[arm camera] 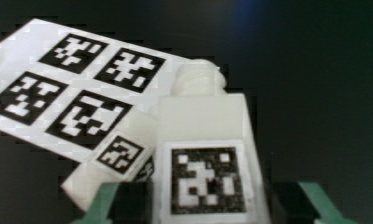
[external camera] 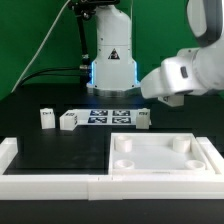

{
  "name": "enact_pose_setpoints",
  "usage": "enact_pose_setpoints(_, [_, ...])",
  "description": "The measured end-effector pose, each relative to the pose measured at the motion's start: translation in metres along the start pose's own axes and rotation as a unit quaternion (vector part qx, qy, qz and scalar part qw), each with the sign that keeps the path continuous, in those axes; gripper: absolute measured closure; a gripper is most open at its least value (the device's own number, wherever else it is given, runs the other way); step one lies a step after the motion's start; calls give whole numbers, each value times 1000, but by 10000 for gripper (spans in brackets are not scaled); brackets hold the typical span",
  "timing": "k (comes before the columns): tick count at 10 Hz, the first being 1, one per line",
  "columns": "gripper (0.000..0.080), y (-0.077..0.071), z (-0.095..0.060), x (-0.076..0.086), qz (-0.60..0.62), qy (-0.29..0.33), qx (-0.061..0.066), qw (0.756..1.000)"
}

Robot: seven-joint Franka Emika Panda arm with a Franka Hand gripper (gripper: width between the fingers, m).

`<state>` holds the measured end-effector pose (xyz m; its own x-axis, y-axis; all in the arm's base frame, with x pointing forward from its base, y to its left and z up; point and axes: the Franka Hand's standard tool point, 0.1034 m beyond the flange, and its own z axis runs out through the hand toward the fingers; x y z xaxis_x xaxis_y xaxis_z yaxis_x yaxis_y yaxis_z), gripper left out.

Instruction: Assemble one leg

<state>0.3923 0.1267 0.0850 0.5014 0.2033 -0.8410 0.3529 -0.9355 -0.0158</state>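
Note:
A leg, a stubby white post, fills the middle of the wrist view with its tag facing the camera. My gripper is partly closed. Its green fingertips stand on either side of the leg's near end, holding it. In the exterior view this leg is held above the table, beyond the marker board's end towards the exterior view's right, under the arm's white wrist. The fingers do not show there. Two more legs lie towards the exterior view's left.
The marker board shows behind the leg in the wrist view. The large white square panel with corner sockets lies in front. A white rim runs along the table's front. The robot base stands behind.

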Motion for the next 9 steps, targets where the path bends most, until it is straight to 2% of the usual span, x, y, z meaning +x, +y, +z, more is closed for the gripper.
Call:
enact_pose_setpoints(2, [509,0,-1,8,0,29,0,1000])
enact_pose_setpoints(4, [509,1,-11,16,4,144,-2,990])
enact_pose_setpoints(5, [509,2,-11,14,6,192,-4,981])
enact_pose_setpoints(6, [509,2,-12,14,19,228,0,973])
enact_pose_setpoints(7, [509,6,-18,9,40,278,7,960])
enact_pose_setpoints(8, [509,9,-27,1,43,301,7,953])
enact_pose_setpoints(9, [509,14,-44,4,45,350,16,935])
